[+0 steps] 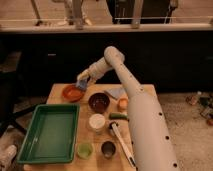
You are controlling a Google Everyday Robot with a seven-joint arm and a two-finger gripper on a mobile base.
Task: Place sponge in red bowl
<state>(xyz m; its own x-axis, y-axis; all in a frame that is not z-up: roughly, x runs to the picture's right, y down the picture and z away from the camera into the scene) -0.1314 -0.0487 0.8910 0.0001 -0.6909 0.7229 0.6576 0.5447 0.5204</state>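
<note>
Now the small light-blue soft sponge (81, 83) hangs clenched in the gripper (82, 81), just above the far rim of the shallow orange-red bowl (73, 93) on the wooden surface (56, 92). The risk: let go this near the edge and the sponge could bounce out, or land toward the deeper maroon bowl (98, 102) beside it.
</note>
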